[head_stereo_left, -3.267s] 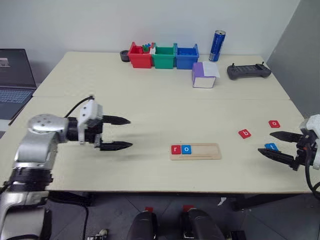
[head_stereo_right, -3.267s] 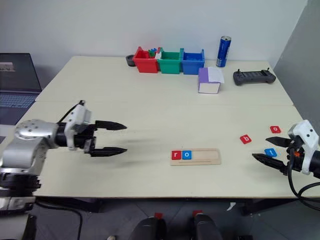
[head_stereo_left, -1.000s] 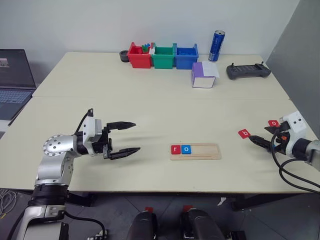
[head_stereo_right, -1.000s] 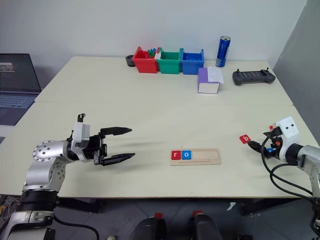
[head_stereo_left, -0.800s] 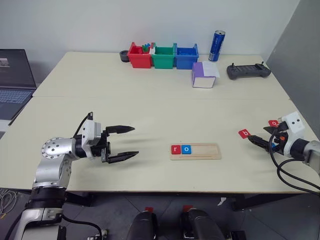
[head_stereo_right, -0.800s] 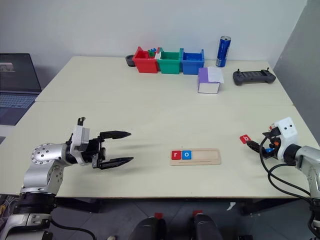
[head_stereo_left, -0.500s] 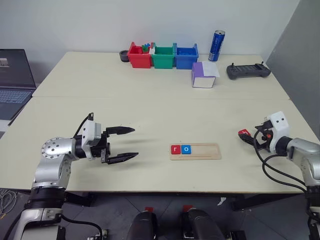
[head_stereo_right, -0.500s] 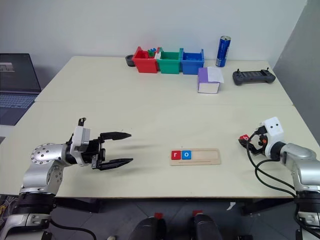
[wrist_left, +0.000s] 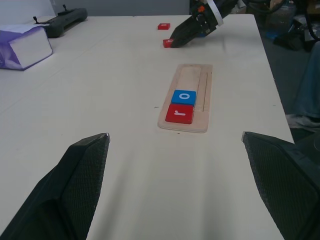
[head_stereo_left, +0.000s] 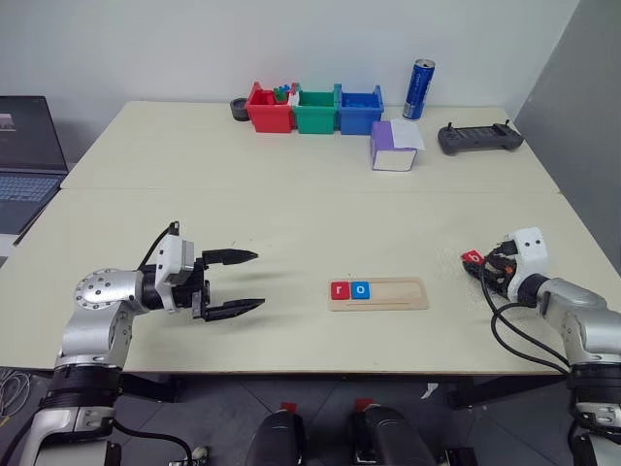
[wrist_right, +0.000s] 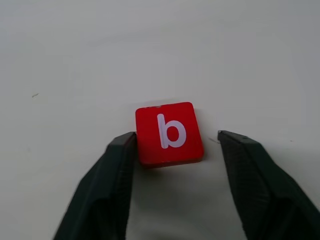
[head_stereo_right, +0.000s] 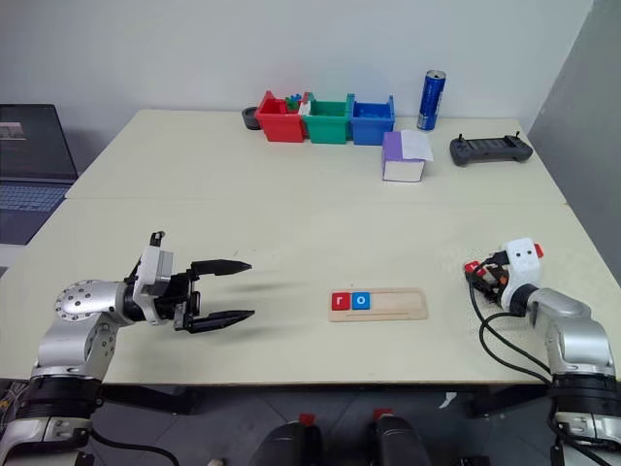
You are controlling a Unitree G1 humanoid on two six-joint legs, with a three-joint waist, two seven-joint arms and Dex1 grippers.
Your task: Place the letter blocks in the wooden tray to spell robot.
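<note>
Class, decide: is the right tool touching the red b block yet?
Touching on one side. In the right wrist view, one finger of the right tool meets the red b block; the other finger stands apart from it.

We read a white lowercase "b" on the red letter block (wrist_right: 169, 133) lying on the surface. In the wooden tray (wrist_left: 186, 98) we read a white "r" on the red block (wrist_left: 179, 113) at its left end and a white "o" on the blue block (wrist_left: 183, 96) just to its right. We could make out no other legible text.
</note>
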